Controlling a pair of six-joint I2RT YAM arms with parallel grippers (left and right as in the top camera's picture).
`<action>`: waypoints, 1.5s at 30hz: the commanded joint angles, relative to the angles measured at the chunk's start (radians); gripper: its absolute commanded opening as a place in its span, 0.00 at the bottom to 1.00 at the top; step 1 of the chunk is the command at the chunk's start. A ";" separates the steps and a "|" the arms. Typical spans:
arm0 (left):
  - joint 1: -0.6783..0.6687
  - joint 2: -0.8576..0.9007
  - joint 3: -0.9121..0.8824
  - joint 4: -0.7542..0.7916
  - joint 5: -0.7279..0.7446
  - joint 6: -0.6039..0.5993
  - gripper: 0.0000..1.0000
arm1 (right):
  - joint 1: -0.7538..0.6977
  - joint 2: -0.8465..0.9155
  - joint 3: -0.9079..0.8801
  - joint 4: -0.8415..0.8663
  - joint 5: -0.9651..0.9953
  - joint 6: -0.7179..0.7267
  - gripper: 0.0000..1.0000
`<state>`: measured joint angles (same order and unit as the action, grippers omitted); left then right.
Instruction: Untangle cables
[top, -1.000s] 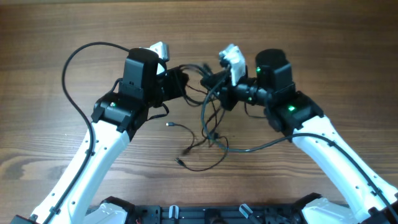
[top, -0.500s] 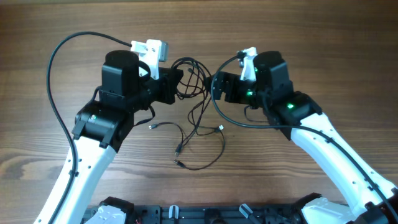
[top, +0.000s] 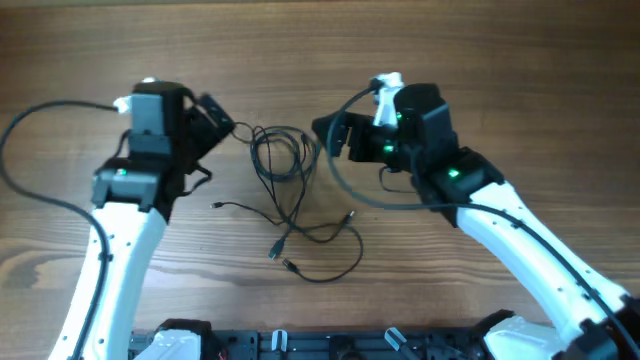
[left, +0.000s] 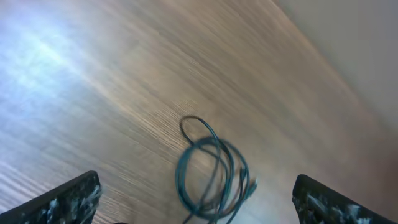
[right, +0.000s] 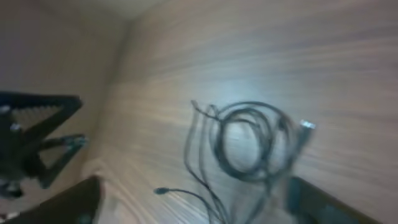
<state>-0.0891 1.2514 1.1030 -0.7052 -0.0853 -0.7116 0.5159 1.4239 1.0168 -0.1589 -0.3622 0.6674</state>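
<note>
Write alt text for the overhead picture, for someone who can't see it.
A loose tangle of thin black cables lies on a wooden table, coiled at one end with plugs trailing out. The left gripper and right gripper flank it, both open and holding nothing.

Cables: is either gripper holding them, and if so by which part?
Nothing is held. The cables lie loose on the table, and the left gripper and right gripper are both open, clear of them.
</note>
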 joint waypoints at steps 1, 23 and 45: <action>0.115 -0.001 0.008 -0.034 0.099 -0.108 0.98 | 0.086 0.163 0.005 0.135 -0.033 -0.005 0.74; -0.037 0.275 0.008 -0.068 0.283 -0.093 0.75 | 0.191 0.605 0.005 0.487 -0.086 0.185 0.04; -0.092 0.529 0.006 0.034 0.090 -0.182 0.04 | -0.391 -0.309 0.005 -0.196 -0.078 -0.275 0.05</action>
<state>-0.1871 1.7683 1.1042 -0.6693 0.0860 -0.8822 0.1917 1.2999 1.0145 -0.3889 -0.4522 0.4500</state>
